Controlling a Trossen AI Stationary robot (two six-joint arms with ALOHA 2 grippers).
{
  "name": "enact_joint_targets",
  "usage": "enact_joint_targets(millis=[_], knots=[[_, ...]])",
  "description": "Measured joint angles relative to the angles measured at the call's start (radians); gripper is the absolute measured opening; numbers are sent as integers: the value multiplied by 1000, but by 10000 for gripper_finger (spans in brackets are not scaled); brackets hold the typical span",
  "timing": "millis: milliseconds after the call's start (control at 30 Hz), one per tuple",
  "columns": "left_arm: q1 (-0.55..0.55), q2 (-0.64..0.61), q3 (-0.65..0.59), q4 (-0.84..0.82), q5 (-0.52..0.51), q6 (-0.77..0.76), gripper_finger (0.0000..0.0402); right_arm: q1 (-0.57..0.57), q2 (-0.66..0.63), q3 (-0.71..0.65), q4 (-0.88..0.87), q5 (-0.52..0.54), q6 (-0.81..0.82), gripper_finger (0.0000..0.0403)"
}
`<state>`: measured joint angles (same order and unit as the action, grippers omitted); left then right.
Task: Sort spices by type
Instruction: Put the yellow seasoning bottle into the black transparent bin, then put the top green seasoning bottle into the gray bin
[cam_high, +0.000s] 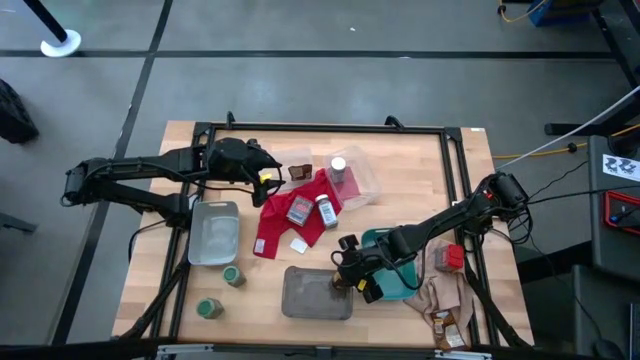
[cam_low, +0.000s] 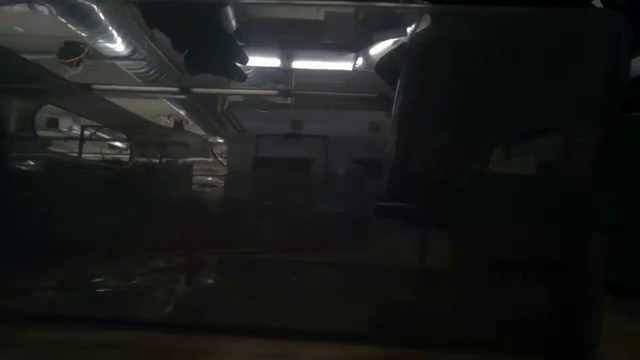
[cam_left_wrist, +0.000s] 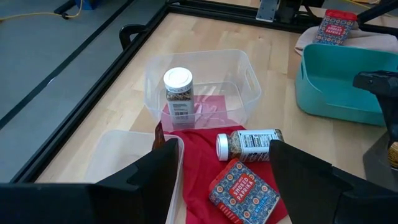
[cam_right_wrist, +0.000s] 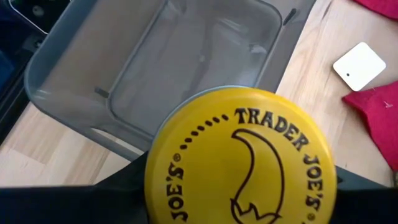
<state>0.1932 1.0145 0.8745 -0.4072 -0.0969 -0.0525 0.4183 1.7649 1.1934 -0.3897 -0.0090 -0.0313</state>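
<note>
My right gripper (cam_high: 349, 276) is opening around a jar with a yellow Trader Joe's face (cam_right_wrist: 241, 163), over the right end of the dark grey tray (cam_high: 312, 298). My left gripper (cam_high: 267, 180) is open and empty, just left of the red cloth (cam_high: 283, 222). On that cloth lie a red tin (cam_left_wrist: 242, 190) and a white-capped bottle (cam_left_wrist: 249, 144). Another white-capped bottle (cam_left_wrist: 177, 93) stands in the clear tray (cam_left_wrist: 249, 78). Two green-lidded jars (cam_high: 233, 275) stand near the front left. A second red tin (cam_high: 452, 257) sits on the beige cloth (cam_high: 440, 295). My right gripper has the jar between its two fingers (cam_right_wrist: 118, 190), one on each side of the jar's round body (cam_right_wrist: 155, 180). The yellow face points back at the wrist camera. The fingers point down at the dark grey tray; whether the jar touches it is hidden by the jar.
A light grey tray (cam_high: 215, 232) lies left of the red cloth, a teal tray (cam_high: 395, 285) under my right arm. A dark brown packet (cam_high: 298, 172) lies near the clear tray, more packets (cam_high: 447, 327) on the beige cloth. A white card (cam_high: 299, 245) lies on the wood.
</note>
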Motion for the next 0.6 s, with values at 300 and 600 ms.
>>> enact_joint_targets(millis=[300,600], knots=[[0,0,0,0,0,0,235,0,0,0,-1,3,0,266],[0,0,0,0,0,0,235,0,0,0,-2,3,0,270]])
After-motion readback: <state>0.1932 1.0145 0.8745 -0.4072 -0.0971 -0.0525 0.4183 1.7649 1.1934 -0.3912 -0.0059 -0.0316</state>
